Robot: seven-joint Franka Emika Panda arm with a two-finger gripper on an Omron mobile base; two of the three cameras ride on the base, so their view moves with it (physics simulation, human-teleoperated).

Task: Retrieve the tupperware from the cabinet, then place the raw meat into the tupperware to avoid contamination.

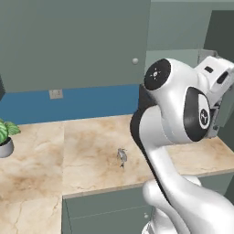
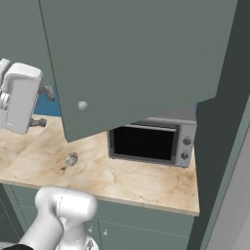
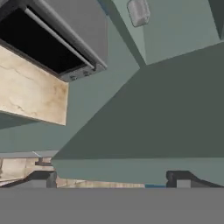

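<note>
The cabinet hangs above the counter, and one door stands swung open with its round knob toward me. In the rolled hand view the tupperware, a small pale box with rounded corners, lies against a lighter cabinet surface at the top edge. The raw meat is a tiny grey lump on the marble counter. My gripper is open and empty. It hovers above the counter, left of the open door and clear of the meat.
A dark grey microwave stands on the counter under the open door. A potted plant sits at the far left of the counter. A tall dark panel bounds the right side.
</note>
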